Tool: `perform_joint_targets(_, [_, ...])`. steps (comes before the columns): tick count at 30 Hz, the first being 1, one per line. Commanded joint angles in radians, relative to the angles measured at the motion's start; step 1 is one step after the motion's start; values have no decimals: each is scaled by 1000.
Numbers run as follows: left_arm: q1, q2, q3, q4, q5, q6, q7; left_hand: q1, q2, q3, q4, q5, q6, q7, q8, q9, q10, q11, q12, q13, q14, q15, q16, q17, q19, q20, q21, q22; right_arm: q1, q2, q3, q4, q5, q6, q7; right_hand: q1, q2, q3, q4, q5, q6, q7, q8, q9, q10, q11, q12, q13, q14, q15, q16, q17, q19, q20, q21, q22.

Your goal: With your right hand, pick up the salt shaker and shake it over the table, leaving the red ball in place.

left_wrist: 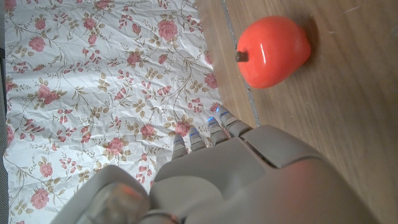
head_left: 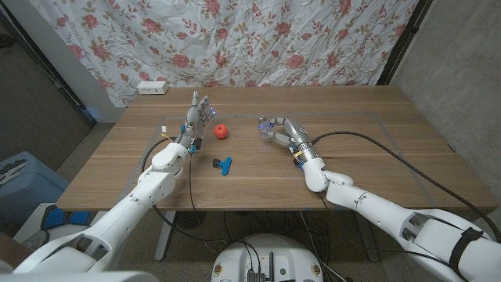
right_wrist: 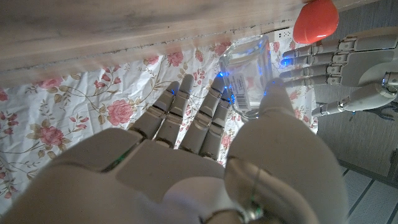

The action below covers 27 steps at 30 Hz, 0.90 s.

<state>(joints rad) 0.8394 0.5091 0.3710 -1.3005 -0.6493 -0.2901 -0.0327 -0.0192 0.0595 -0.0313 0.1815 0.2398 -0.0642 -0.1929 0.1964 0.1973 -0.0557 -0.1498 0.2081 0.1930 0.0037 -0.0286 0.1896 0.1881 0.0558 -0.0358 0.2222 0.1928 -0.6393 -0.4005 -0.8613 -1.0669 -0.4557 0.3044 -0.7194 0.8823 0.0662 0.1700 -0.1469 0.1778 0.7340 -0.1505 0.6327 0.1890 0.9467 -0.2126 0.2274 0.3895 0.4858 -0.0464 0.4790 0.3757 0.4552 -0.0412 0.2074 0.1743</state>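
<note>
The right hand (head_left: 275,129) holds the clear salt shaker (right_wrist: 247,74) off the worktop (head_left: 376,164), fingers (right_wrist: 205,118) wrapped around it for shaking. The left hand (head_left: 196,116) waits, fingers spread, beside the red ball (head_left: 222,131).

The left robot hand (head_left: 197,110) stands upright on the end of its white arm, fingers apart and pointing away from the robot, holding nothing. The right arm reaches in from the bottom corner, bent at the elbow. The right robot hand (head_left: 275,128) curls its fingers and thumb around a small clear shaker (right_wrist: 247,70).
</note>
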Motion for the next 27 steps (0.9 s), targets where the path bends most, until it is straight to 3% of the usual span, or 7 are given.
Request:
perform_joint_targets(1, [0, 0, 0, -1, 0, 1, 4, 0, 101, -1, 5, 7, 1, -8, 4, 6, 3, -4, 4, 4, 2, -106, 5, 6, 8, -24, 5, 5, 13, 6, -27, 17, -21, -33, -15, 38, 28, 3, -9, 6, 83, -71, 5, 3, 6, -4, -1, 0, 1, -150, 3, 4, 4, 4, 0, 5])
perform_joint_targets(27, [0, 0, -1, -1, 0, 1, 4, 0, 101, -1, 5, 7, 1, -6, 4, 6, 3, -5, 4, 4, 3, -105, 5, 6, 9, -24, 5, 5, 20, -11, -67, 5, -60, -94, -7, 50, 23, 5, -12, 5, 85, -72, 4, 9, 8, -5, -3, -4, -1, -145, 7, 10, 0, 9, -1, 5])
